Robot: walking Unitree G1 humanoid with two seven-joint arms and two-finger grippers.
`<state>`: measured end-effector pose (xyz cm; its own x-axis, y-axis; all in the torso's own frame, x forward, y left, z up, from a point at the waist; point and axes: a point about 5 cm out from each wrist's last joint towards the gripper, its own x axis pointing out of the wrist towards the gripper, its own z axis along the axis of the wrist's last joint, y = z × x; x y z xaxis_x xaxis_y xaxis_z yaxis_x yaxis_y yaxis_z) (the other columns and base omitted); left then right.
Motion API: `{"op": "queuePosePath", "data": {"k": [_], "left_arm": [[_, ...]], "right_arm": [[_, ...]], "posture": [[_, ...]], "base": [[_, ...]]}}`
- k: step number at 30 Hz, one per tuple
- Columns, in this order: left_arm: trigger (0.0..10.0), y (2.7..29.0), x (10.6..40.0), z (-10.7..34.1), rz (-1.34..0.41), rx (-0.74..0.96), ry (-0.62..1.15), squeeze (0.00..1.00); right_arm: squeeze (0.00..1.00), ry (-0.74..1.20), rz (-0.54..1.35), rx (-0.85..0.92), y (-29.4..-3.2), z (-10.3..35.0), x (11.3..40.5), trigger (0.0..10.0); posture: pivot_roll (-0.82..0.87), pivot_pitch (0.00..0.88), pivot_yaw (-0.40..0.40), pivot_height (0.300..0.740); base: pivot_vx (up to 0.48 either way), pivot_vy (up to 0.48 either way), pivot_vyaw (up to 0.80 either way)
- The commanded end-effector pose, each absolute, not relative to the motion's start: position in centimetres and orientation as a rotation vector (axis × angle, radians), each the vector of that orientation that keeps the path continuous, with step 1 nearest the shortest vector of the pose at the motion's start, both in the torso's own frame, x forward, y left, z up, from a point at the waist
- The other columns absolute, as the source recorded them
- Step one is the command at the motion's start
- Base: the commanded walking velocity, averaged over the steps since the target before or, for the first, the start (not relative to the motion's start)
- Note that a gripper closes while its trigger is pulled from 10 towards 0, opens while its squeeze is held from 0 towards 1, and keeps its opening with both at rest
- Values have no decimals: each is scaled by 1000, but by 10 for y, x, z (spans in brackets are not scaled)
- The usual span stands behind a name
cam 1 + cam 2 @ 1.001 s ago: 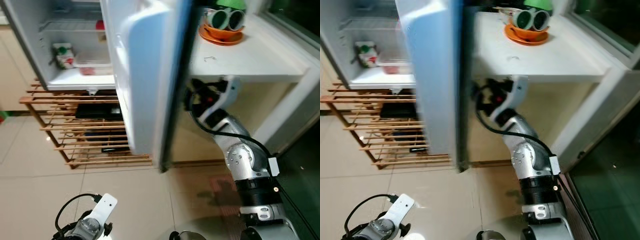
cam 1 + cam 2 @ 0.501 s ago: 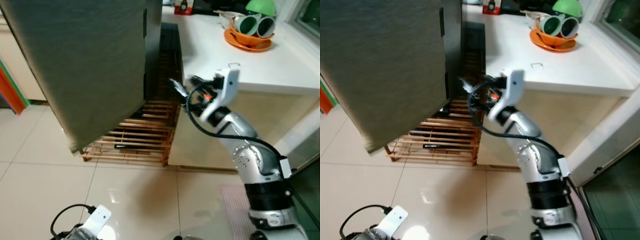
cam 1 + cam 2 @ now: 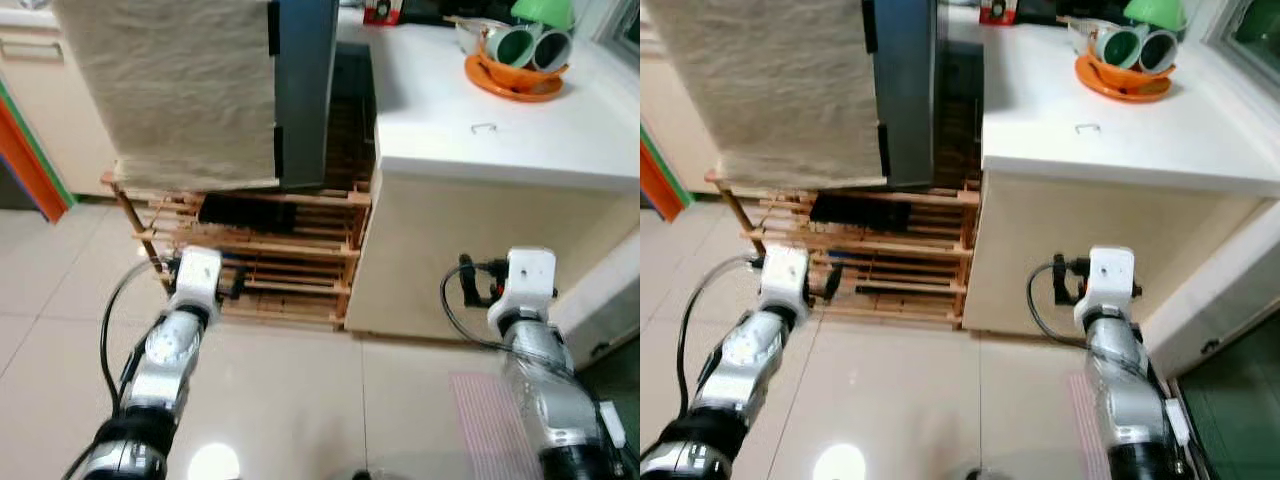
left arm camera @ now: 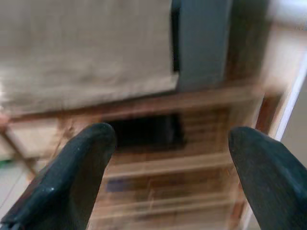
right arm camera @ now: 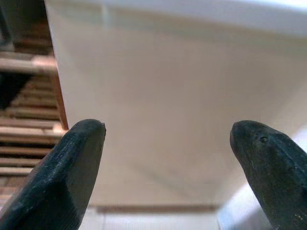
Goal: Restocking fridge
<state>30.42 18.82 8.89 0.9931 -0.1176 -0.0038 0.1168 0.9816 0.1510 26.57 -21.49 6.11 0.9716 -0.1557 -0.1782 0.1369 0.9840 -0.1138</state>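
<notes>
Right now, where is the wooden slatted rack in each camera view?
Left eye view: wooden rack centre-left, under the fridge.
Right eye view: rack left of centre, under the fridge.
Left wrist view: rack between the open left gripper's fingers.
Right wrist view: rack beside the cream cabinet panel, at the right gripper's finger.
Shared landmark: that cabinet panel bordering the rack.

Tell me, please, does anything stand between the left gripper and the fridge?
Nothing visible does. The left gripper, fingers open and empty, points at the closed fridge and the wooden rack under it, with open air between. A beige cloth hangs over the fridge front.
</notes>
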Motion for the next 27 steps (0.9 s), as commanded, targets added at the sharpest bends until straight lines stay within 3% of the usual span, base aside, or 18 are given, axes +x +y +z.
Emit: {"op": "queuePosePath", "data": {"k": [1,7,16,27], "left_arm": [[10000,183,294,104,-138,87,-54,0],[10000,171,273,102,-159,69,-35,0],[10000,160,269,108,-175,49,0,0],[10000,158,270,107,-155,9,42,0]], "right_arm": [[0,177,-163,-126,-216,58,259,10000],[0,192,-140,-118,-205,47,253,10000],[0,154,-105,-93,-198,53,261,10000],[0,163,-79,-88,-192,48,259,10000]], "posture": [[18,0,-21,740],[36,0,-29,740],[25,0,-40,740],[22,0,-30,740]], "base": [[0,0,0],[0,0,0],[0,0,0],[0,445,0]]}}
